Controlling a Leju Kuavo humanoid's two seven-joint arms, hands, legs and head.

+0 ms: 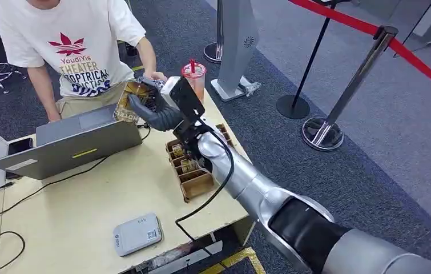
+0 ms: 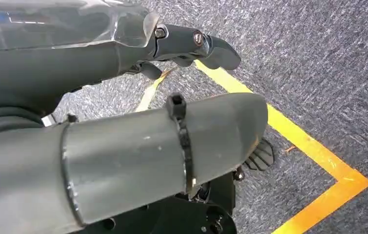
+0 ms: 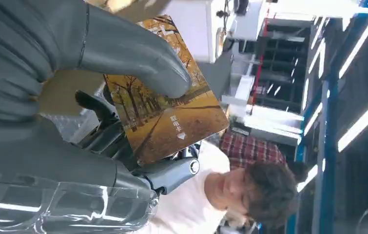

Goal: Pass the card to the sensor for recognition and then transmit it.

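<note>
My right hand (image 1: pixel 154 111) is stretched out over the far side of the table (image 1: pixel 87 194), toward a person in a white T-shirt (image 1: pixel 73 48). It pinches a card (image 1: pixel 132 100) printed with an autumn tree scene. In the right wrist view the thick thumb (image 3: pixel 138 61) presses on the card (image 3: pixel 172 117) and dark fingers lie behind it. The person's hand (image 1: pixel 156 75) is close to the card's far edge; I cannot tell whether it touches. A white card reader (image 1: pixel 137 233) lies near the table's front edge. My left hand (image 2: pixel 123 97) hangs over the carpet, holding nothing, fingers apart.
An open grey laptop (image 1: pixel 76 140) stands at the left with cables trailing across the table. A brown box of cards (image 1: pixel 193 165) sits under my right forearm. A red-lidded cup (image 1: pixel 193 77) stands at the far corner. Stanchions with a red belt (image 1: pixel 324 131) stand on the right.
</note>
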